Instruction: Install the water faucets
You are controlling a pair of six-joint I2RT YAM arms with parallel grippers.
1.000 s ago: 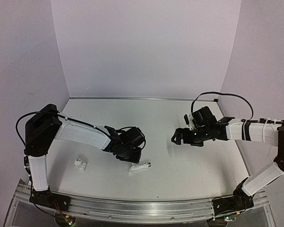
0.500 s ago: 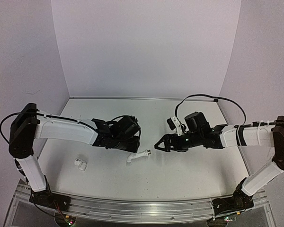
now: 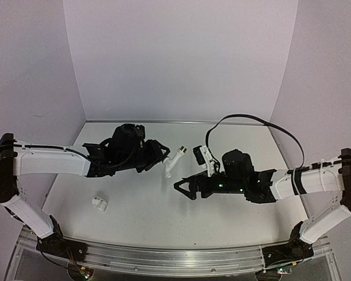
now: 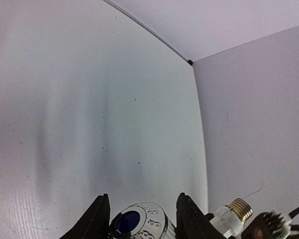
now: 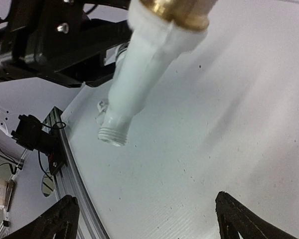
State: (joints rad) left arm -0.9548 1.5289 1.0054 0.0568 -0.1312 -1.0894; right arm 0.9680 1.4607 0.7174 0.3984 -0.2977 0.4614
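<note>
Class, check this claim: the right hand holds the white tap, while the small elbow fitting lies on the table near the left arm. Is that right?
No: the left hand holds the tap, as the left wrist view shows; the right hand is open and empty. The elbow fitting does lie on the table near the left arm.

The flat white table (image 3: 158, 219) has a matte top with fine dark specks, and pale walls (image 3: 181, 58) close it at the back and at both sides. One small white plastic elbow pipe fitting (image 3: 99, 203) lies directly on it at the front left, apart from the silver metal rail (image 3: 181, 257) along the near edge.
</note>
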